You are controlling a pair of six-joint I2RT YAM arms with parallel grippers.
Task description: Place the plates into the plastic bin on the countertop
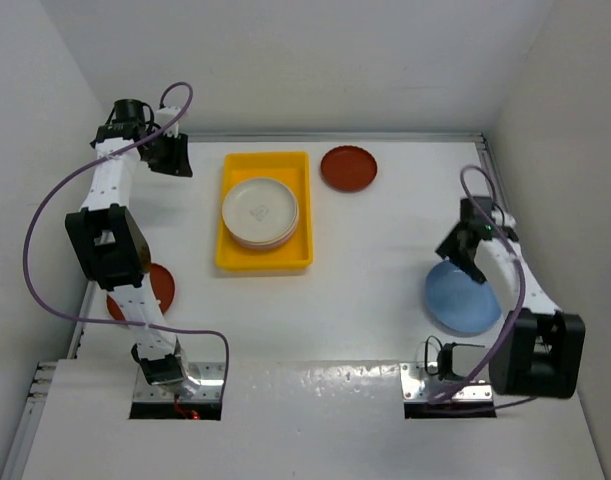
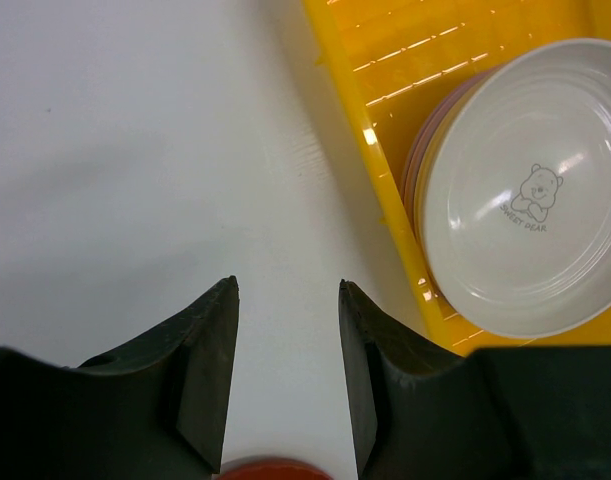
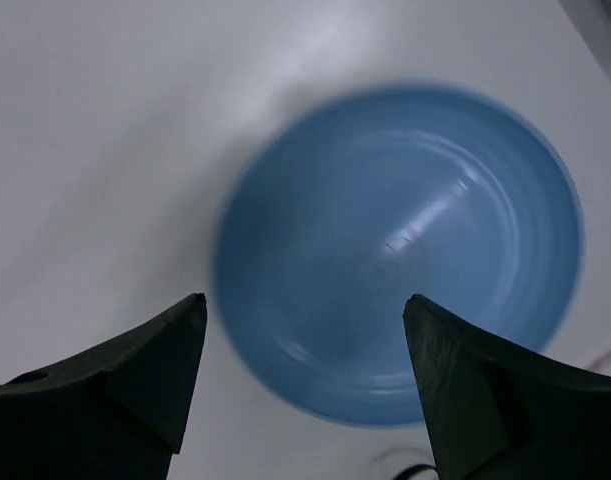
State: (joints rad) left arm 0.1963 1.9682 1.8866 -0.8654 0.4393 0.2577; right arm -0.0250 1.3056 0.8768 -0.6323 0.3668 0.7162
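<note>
The yellow plastic bin [image 1: 268, 166] stands at the back middle of the white countertop [image 1: 365, 260]. It holds a stack of plates with a cream plate [image 1: 260, 212] on top. In the left wrist view the cream plate [image 2: 525, 190] bears a bear print and pink rims show under it in the bin [image 2: 385, 120]. My left gripper [image 1: 173, 156] is open and empty over bare countertop just left of the bin [image 2: 285, 285]. My right gripper [image 1: 463, 250] is open and empty above a light blue plate [image 1: 463, 297], which also shows in the right wrist view [image 3: 400, 250] beyond the gripper [image 3: 305, 300].
A dark red plate [image 1: 348, 168] lies right of the bin near the back wall. Another dark red plate [image 1: 157, 287] lies at the left, partly hidden by the left arm; its rim [image 2: 275, 468] shows between the left fingers. White walls bound the countertop.
</note>
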